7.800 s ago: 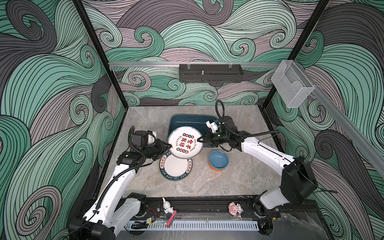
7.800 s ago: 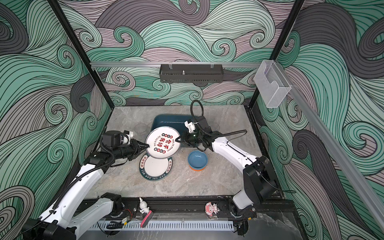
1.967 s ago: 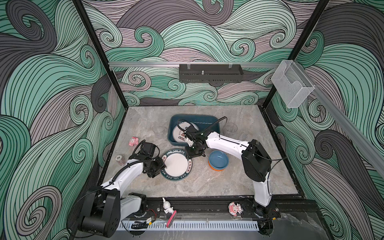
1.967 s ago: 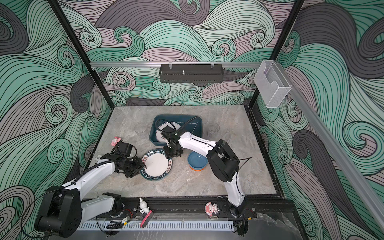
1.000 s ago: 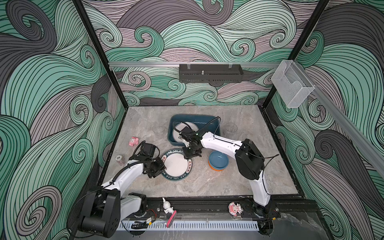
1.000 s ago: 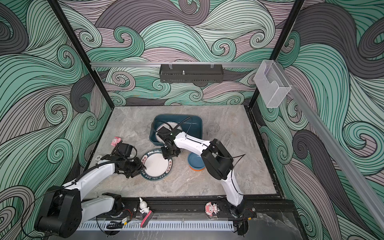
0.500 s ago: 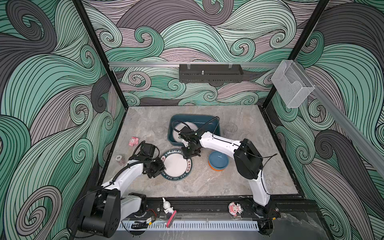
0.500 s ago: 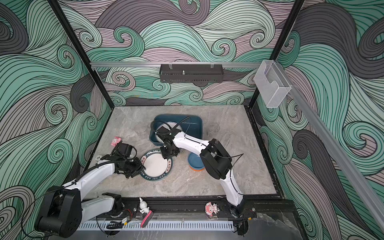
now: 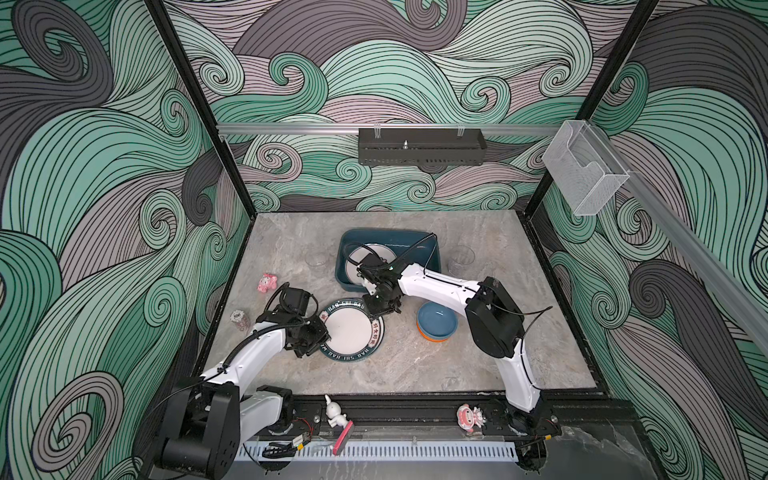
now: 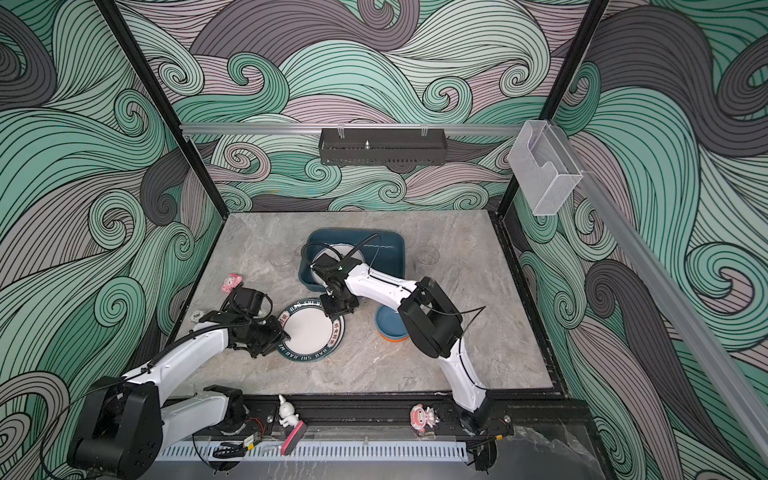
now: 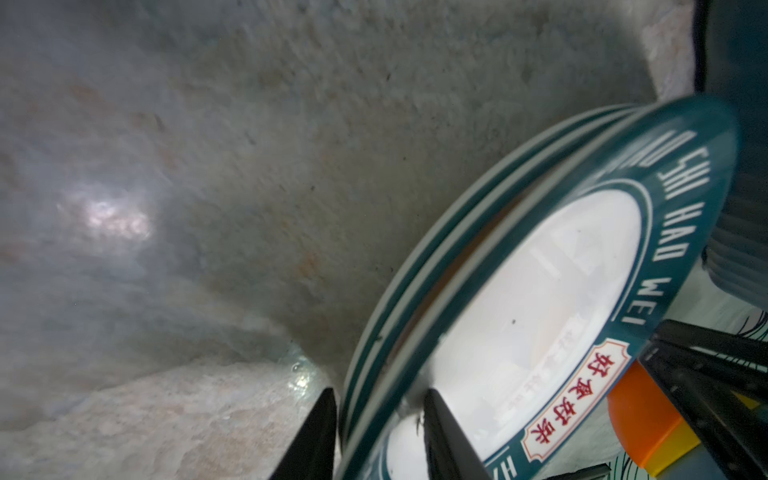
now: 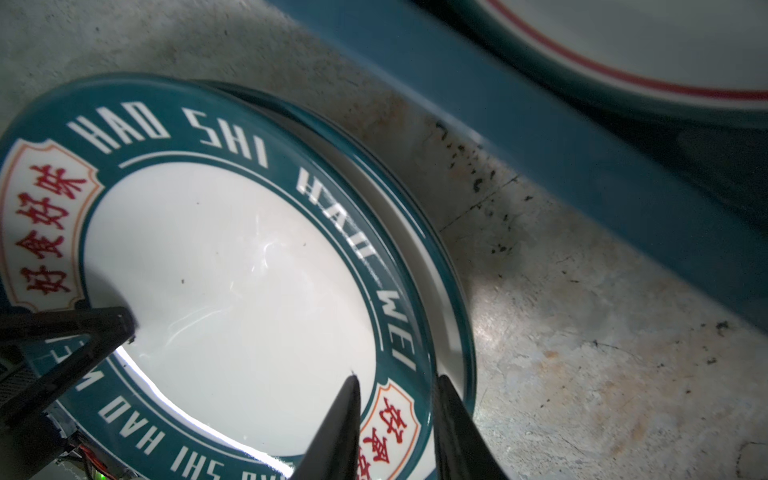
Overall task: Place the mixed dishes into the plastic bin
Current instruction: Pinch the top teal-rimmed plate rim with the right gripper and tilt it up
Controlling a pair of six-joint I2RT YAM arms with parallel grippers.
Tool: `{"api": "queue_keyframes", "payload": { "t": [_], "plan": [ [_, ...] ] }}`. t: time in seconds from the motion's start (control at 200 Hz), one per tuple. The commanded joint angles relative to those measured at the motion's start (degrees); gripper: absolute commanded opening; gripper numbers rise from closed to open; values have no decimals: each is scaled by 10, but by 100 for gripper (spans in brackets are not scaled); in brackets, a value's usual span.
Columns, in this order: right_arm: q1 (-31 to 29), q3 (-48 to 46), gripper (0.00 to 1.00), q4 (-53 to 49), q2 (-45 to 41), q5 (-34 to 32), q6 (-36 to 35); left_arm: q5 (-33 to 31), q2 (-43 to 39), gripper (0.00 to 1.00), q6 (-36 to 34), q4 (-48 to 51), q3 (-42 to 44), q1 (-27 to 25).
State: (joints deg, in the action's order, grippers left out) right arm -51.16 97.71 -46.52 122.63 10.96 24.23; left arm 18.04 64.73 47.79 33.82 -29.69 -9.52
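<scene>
A stack (image 9: 351,332) of two plates lies on the surface (image 9: 415,374), just near of the bin (image 9: 390,237). The left gripper (image 9: 325,333) is at the stack's left edge, its jaws drawn in to a small gap. In the left wrist view one finger (image 11: 316,432) sits outside both rims and the other presses the top plate (image 11: 540,299) on its white well, so it clasps both rims.

The right gripper (image 9: 377,315) is at the far right edge, also narrow. Its fingers (image 12: 340,424) close on the top plate's lettered rim alone, the outer one over the lower plate (image 12: 451,316). The top plate sits off-centre on the lower one.

Another plate (image 9: 374,254) lies in the bin. Right of the stack a blue bowl (image 9: 436,326) nests in an orange bowl (image 9: 434,339). One tumbler (image 9: 316,257) stands left of the bin, a second (image 9: 461,259) right of it.
</scene>
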Motion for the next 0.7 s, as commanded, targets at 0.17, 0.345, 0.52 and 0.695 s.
{"api": "queue_keyframes", "payload": {
  "t": [0.17,0.345,0.52,0.695],
  "plan": [
    [-9,5,26,-6,19,24,1,-4,-22,38,2,29,4,2],
    [-9,4,25,-4,22,30,1,-4,-38,36,4,40,4,1],
    [-10,2,24,-3,22,32,1,-8,-55,33,3,55,4,2],
    [-10,0,24,-3,22,32,1,-8,-70,30,4,68,2,2]
  ]
}}
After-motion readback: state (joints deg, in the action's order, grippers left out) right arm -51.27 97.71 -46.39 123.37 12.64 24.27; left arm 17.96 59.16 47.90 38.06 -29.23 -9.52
